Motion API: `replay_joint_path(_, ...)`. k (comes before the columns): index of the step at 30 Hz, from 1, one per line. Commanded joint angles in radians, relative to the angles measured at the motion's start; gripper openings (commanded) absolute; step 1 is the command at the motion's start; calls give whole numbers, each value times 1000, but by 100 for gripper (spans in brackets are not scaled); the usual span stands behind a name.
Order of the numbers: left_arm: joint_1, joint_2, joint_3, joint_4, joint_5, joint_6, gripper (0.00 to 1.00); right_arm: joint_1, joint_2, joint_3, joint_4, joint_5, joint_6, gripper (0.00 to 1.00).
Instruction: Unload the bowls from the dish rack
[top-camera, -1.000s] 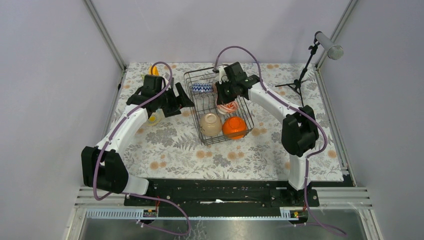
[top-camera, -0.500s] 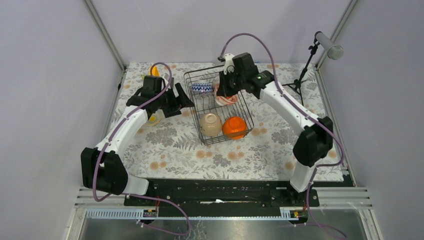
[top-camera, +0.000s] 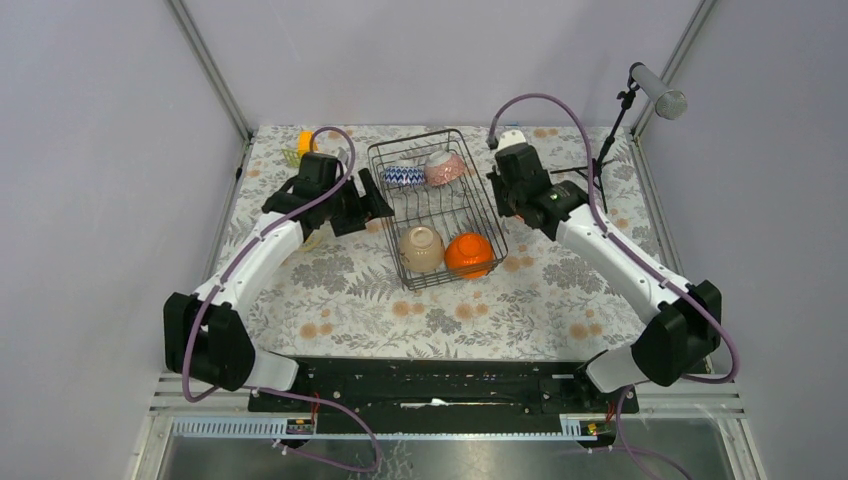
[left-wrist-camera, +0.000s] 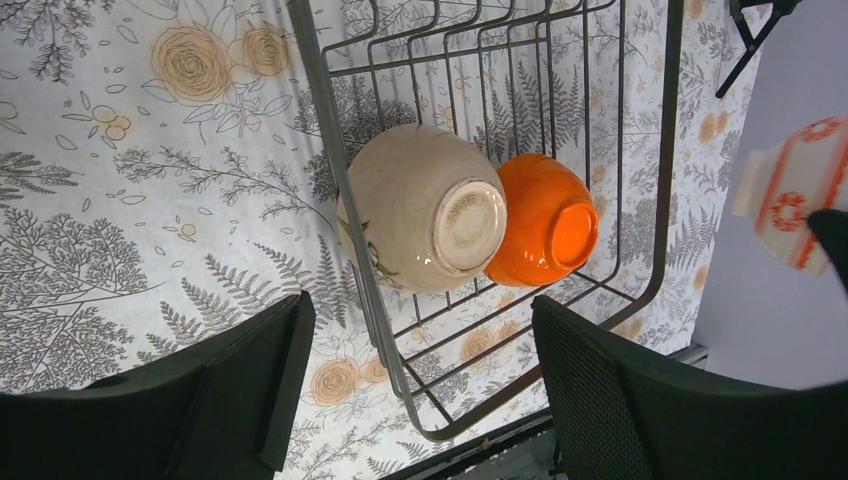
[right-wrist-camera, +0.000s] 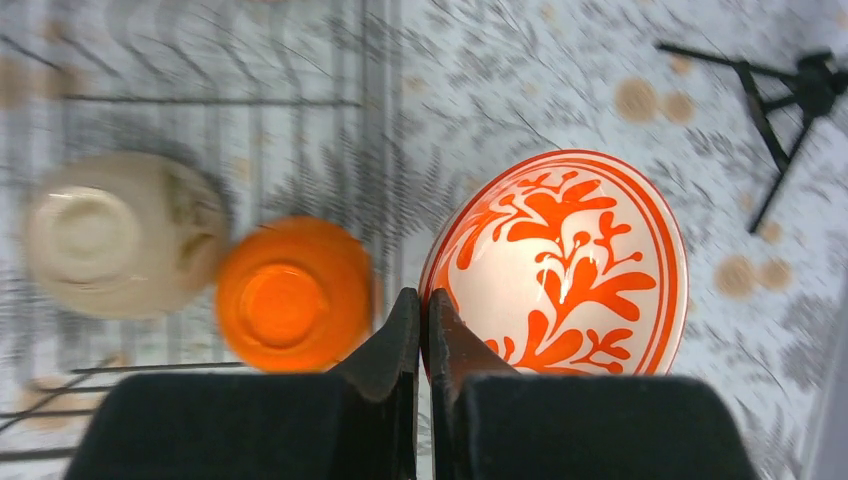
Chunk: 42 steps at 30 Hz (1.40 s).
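- Right wrist: right claw (right-wrist-camera: 422, 300) clamped on rim of white, red-patterned ceramic bowl (right-wrist-camera: 570, 270), 3 o'clock of black wire dish rack (top-camera: 450, 205).
- Lower level onto floral tablecloth (top-camera: 350, 290) before releasing.
- Spread apart at 9 o'clock: left claw (left-wrist-camera: 422, 305).

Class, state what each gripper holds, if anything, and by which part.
The right gripper pinches the red-patterned white bowl by its rim. The left gripper is open and holds nothing.

No text, label, brand, number or sign can be read in any view. Faint grey marks inside the foot ring of the beige bowl (left-wrist-camera: 440, 210) are too blurred to make out as lettering.
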Motion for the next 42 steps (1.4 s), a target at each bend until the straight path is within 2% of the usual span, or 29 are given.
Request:
replay_joint_path(1,-35,30,61,18,-82,4,84,-1,-27,-75,57,252,-27,0)
replay_joint_path(9,-48,64,78,-3,-139,14,84,-39,48,-186,144,309,41,0)
replay_joint_path(17,-61,118,87,-18,-204,-3,81,-134,181,-191,174,266,77,0)
replay_joint_path(24,-80,131,47,18,-193,-45,78,-151,265,-200,217,278,66,2)
replay_joint_path(27,-91,134,32,35,-205,-49,75,-150,289,-195,217,292,63,8)
replay_joint_path(30,-98,136,23,64,-210,-51,71,-151,296,-196,217,297,63,19)
replay_joint_path(35,-104,165,31,70,-227,-58,67,-153,292,-196,217,289,60,24)
replay_joint_path(42,-106,179,31,73,-261,-63,64,-152,218,-195,212,187,45,51)
